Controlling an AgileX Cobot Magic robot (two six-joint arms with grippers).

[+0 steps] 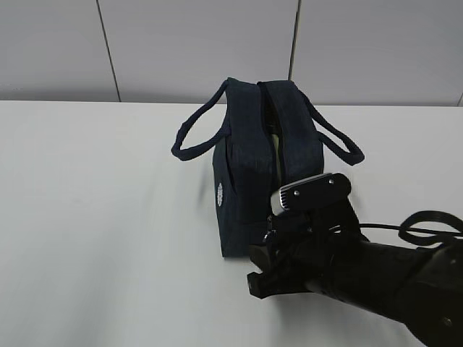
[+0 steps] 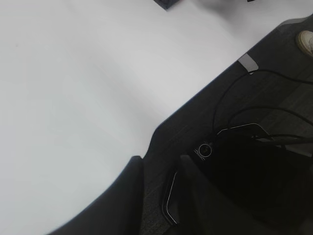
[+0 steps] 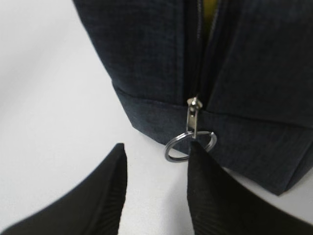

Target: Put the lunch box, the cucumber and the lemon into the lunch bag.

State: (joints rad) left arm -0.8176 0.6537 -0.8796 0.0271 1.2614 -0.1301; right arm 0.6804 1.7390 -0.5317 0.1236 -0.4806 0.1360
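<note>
The dark navy lunch bag [image 1: 249, 166] stands on the white table [image 1: 94, 217], its top zipper parted along the middle. A yellow patch [image 3: 209, 7], the lemon's colour, shows inside the slit. The lunch box and the cucumber are hidden. At the bag's near end the zipper slider [image 3: 194, 113] hangs with its silver ring pull [image 3: 169, 149]. My right gripper [image 3: 157, 147] is open just in front of that end; its right fingertip [image 3: 198, 156] overlaps the ring, and nothing is clamped. My left gripper [image 2: 160, 159] hangs nearly closed and empty over the table's edge, far from the bag.
The bag's two loop handles [image 1: 189, 141] droop out to either side. A dark floor with cables [image 2: 254, 112] lies beyond the table edge in the left wrist view. A grey wall [image 1: 202, 43] stands behind the table.
</note>
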